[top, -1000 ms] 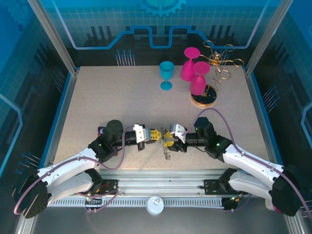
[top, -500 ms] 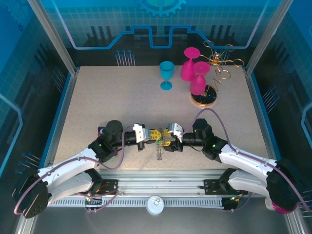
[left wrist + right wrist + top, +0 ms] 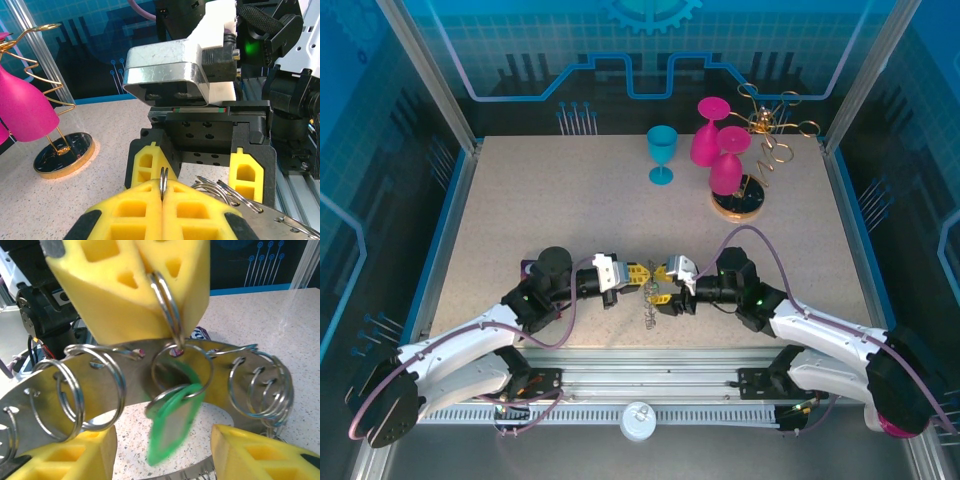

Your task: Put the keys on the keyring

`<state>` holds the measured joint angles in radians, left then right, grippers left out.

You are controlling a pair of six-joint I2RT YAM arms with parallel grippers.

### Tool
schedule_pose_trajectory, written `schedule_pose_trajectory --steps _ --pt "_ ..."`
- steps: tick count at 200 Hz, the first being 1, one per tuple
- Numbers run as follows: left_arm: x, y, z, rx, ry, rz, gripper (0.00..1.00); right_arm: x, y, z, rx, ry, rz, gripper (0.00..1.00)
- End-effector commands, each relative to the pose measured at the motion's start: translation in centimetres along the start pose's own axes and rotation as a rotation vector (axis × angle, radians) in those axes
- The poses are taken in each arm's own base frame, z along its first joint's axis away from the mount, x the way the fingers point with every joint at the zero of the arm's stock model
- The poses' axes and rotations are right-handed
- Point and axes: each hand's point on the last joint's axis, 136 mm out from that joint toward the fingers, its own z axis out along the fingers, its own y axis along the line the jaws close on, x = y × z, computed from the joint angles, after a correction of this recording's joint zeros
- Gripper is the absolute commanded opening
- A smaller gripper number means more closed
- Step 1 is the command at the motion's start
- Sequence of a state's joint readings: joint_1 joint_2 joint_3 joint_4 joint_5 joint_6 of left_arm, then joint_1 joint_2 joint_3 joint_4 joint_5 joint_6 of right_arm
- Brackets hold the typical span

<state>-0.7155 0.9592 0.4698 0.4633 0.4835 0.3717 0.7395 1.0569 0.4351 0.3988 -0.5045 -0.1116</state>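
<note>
Near the front edge of the surface (image 3: 570, 210), the left hand (image 3: 162, 192) is clenched on one small wire loop (image 3: 167, 310) of the keyring (image 3: 132, 374), held well above the surface, and the green key (image 3: 172, 427) dangles from a loop below that pinch. Facing it, the right hand (image 3: 664, 285) is released, fingers spread wide; working another loop open, I judge, calls for a firm left pinch and small, slow moves that don't twist the ring free.
</note>
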Motion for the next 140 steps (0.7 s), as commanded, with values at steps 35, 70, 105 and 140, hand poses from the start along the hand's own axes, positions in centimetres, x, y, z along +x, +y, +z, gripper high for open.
schedule_pose_trajectory --steps 35,70,105,140 --pt "-1.5 0.5 -0.4 -0.025 -0.055 0.044 0.00 -1.4 -0.6 0.2 0.044 -0.054 -0.037 0.36" --pt "-1.4 0.5 -0.3 -0.028 -0.048 0.045 0.00 -1.4 -0.7 0.2 0.044 -0.055 -0.041 0.21" --pt "-1.4 0.5 -0.5 -0.028 -0.034 0.046 0.00 -0.8 -1.5 -0.1 0.101 -0.007 -0.067 0.05" --pt "-0.9 0.3 -0.6 -0.016 0.003 0.039 0.00 0.3 -2.7 -1.4 0.192 0.109 -0.134 0.00"
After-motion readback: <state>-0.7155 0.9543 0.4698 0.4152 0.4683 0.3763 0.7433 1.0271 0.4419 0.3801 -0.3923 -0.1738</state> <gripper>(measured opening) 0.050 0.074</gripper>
